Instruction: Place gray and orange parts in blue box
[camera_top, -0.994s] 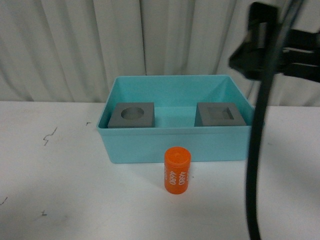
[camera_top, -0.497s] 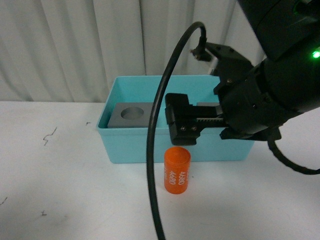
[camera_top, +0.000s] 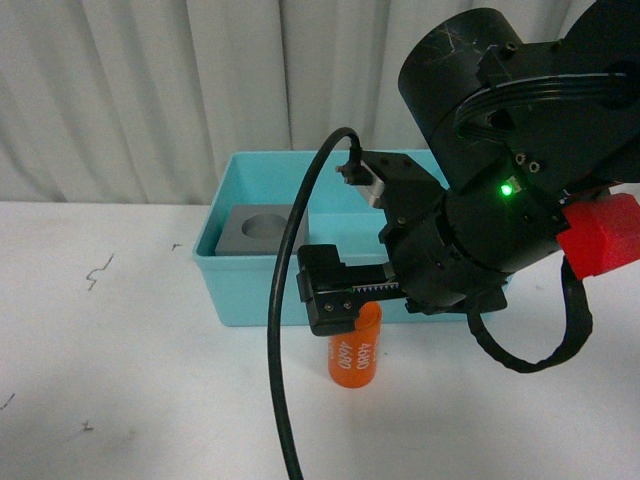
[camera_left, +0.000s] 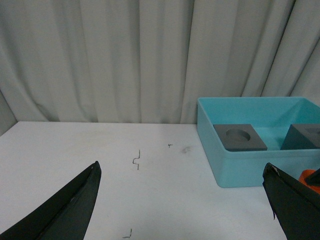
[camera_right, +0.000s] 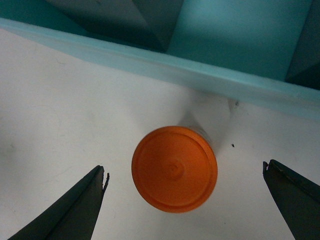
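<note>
A: Left gripper (camera_left: 181, 167)?
B: Fingers were spread wide, holding nothing, over the white table (camera_top: 100, 350), apart from the blue box (camera_top: 250, 292).
A: Cubes?
B: Both sat inside the box. The round-recess gray cube (camera_top: 255, 228) was at its left end. The square-recess gray cube (camera_left: 305, 136) was at its right end, hidden by the arm in the front view.
A: Orange cylinder (camera_top: 355, 362)?
B: Upright on the table, just outside the box's front wall.
A: Right gripper (camera_right: 183, 167)?
B: Directly above the cylinder, fingers open to either side, not touching.
</note>
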